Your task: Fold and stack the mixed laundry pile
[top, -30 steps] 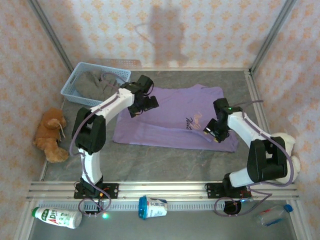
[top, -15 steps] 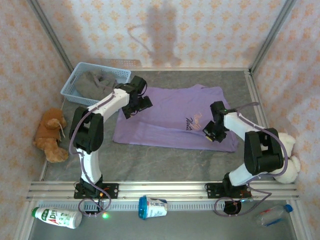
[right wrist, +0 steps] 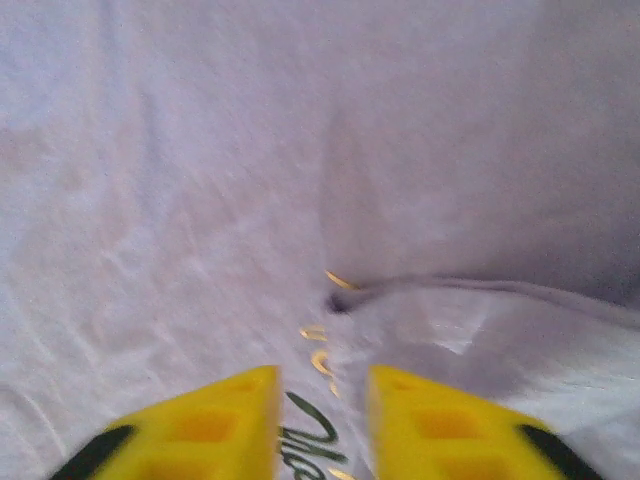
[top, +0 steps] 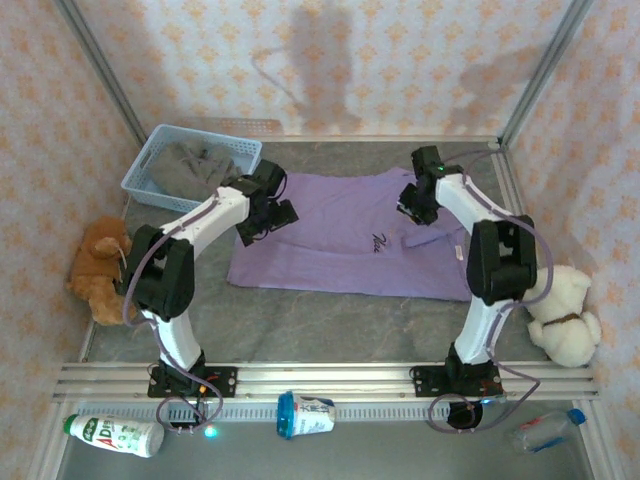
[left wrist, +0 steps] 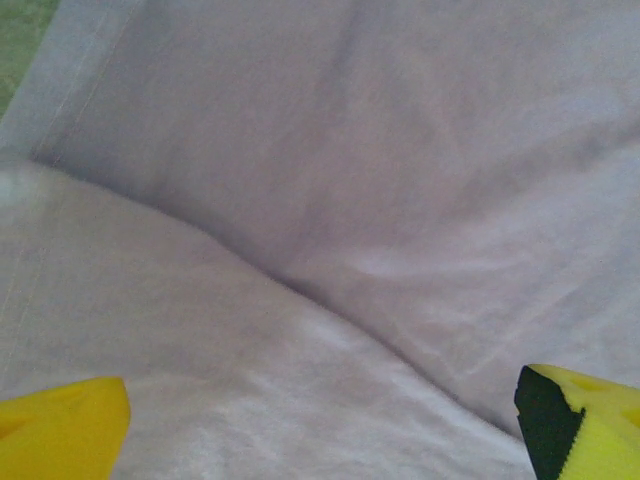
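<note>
Top external shows left hand and right hand over lavender T-shirt.

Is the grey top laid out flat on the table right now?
No, the grey top sits bunched inside the light blue basket at the far left.

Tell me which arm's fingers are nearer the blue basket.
Left. The left fingers hover over the T-shirt's left edge, beside the basket; the right fingers are over its far right side.
</note>
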You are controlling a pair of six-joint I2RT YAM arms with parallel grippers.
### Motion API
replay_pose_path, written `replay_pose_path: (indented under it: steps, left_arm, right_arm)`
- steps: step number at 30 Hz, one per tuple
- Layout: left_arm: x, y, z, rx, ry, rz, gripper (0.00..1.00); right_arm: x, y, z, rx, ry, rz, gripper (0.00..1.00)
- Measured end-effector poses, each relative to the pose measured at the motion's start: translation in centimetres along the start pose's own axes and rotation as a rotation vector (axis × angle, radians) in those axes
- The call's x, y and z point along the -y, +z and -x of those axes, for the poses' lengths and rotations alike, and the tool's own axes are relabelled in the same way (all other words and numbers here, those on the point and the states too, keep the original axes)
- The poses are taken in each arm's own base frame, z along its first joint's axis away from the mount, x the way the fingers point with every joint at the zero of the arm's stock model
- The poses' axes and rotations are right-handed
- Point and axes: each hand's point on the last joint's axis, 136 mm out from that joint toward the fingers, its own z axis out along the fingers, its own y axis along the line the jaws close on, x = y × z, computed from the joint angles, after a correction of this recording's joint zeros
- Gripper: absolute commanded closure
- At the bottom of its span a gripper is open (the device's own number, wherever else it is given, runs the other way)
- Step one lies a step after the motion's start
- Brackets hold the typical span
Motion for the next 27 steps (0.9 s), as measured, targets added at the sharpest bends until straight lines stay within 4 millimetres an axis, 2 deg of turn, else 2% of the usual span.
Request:
replay_pose_path:
  steps: [2, 5, 7, 11, 13, 15, 18, 21, 24, 27]
  left_arm:
    - [-0.8, 0.3, -0.7, -0.011, 0.004, 0.018, 0.00]
    - [-1.6, 0.7, -1.7, -0.017, 0.026, 0.045, 0.06]
    - [-1.7, 0.8, -2.3, -0.019, 0.051, 0.055, 0.14]
    - [-1.3, 0.8, -3.5, -0.010, 0.136, 0.073, 0.36]
    - [-1.0, 0.8, -4.0, -0.008, 0.172, 0.078, 0.42]
    - [-1.2, 1.0, -4.4, -0.013, 0.198, 0.088, 0.44]
    - [-1.7, 1.9, -4.4, -0.016, 0.205, 0.124, 0.46]
    - [-2.8, 3.2, -4.6, -0.023, 0.211, 0.178, 0.46]
    - [-4.4, 4.2, -5.3, -0.041, 0.219, 0.235, 0.46]
    - [-5.6, 4.7, -5.9, -0.053, 0.223, 0.269, 0.46]
  right_arm:
    - [-0.1, -0.1, 0.0, 0.001, -0.016, 0.000, 0.44]
    - [0.4, -0.9, -0.3, 0.013, -0.040, -0.006, 0.44]
    - [1.6, -1.5, -1.2, 0.015, -0.053, -0.025, 0.44]
    - [5.5, -2.7, -4.2, 0.006, -0.061, -0.099, 0.44]
    - [7.1, -3.1, -5.2, 0.004, -0.060, -0.134, 0.45]
    - [8.2, -3.3, -5.4, 0.005, -0.051, -0.160, 0.52]
    - [9.4, -3.4, -4.4, 0.021, -0.018, -0.184, 0.64]
    - [10.7, -2.8, -3.0, 0.028, 0.033, -0.207, 0.67]
    - [11.3, -1.0, -1.1, 0.017, 0.072, -0.223, 0.72]
    - [10.1, 1.3, 1.1, 0.001, 0.074, -0.208, 0.75]
